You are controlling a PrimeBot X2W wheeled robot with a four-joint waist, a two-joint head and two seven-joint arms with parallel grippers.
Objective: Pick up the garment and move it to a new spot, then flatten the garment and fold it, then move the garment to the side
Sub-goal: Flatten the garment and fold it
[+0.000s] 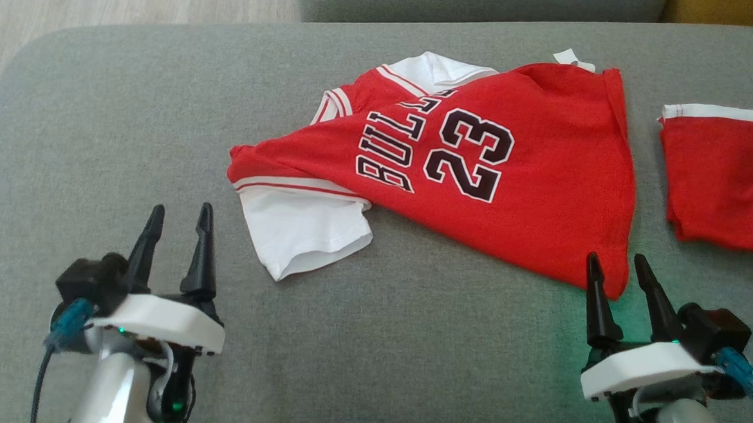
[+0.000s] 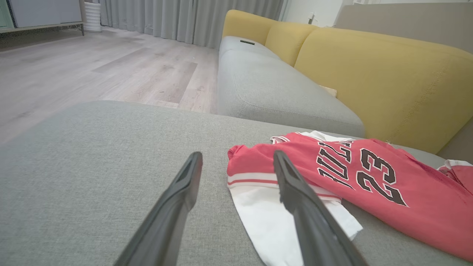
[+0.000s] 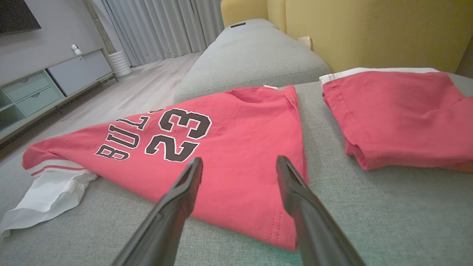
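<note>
Pose: low over cushion (image 1: 408, 342) | left fingers (image 1: 201, 254) wide, empty | right fingers (image 1: 594, 294) wide, empty, beside jersey (image 1: 533, 181)

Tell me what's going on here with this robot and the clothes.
A two-armed robot is working on a red jersey that lies rumpled, not yet flat, on a grey cushion, one white sleeve sticking out toward the left claw. Both claws are open and hold nothing: the left claw sits clear of the cloth beside that sleeve, and the right claw is at the jersey's near right corner. Red shorts lie apart on the right.
</note>
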